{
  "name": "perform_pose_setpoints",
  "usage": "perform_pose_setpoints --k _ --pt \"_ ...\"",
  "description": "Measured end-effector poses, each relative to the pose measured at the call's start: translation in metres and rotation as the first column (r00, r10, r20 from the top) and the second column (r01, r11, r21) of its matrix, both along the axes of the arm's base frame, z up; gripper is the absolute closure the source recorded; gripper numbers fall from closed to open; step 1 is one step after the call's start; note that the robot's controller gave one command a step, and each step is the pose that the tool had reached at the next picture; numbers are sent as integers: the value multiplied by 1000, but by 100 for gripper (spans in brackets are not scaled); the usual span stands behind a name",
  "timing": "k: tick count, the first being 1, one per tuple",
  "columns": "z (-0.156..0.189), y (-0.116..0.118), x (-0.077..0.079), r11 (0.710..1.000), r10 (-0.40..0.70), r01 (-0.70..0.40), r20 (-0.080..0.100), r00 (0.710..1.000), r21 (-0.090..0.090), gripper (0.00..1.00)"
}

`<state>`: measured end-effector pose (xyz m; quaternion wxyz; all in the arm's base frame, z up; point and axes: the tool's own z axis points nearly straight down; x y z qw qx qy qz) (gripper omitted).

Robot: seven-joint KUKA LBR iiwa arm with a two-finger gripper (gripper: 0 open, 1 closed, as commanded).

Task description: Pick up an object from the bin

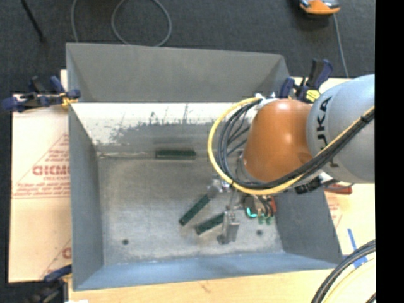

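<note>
Seen from above, the gripper (227, 227) hangs low at the near right of the bin (126, 188) (open or clenched cannot be told). A green stick (208, 225) lies just to its left, its long axis slanting from near-left to far-right, with its right end by the gripper.

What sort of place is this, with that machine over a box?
Most likely a robotics lab or test cell: a KUKA arm with its gripper reaches into a grey metal bin holding a few dark green bars, and loose cables trail over the dark carpet around it.
</note>
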<state>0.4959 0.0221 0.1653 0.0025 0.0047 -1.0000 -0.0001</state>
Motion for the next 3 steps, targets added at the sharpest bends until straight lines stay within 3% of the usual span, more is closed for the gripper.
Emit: perform_pose_setpoints --k 1,2,3 --pt "-98 -8 36 997 -79 79 9 997 3 0" --pt "-93 -8 36 997 -80 80 9 997 3 100" --pt "-93 37 63 1000 -14 14 11 1000 -2 100"
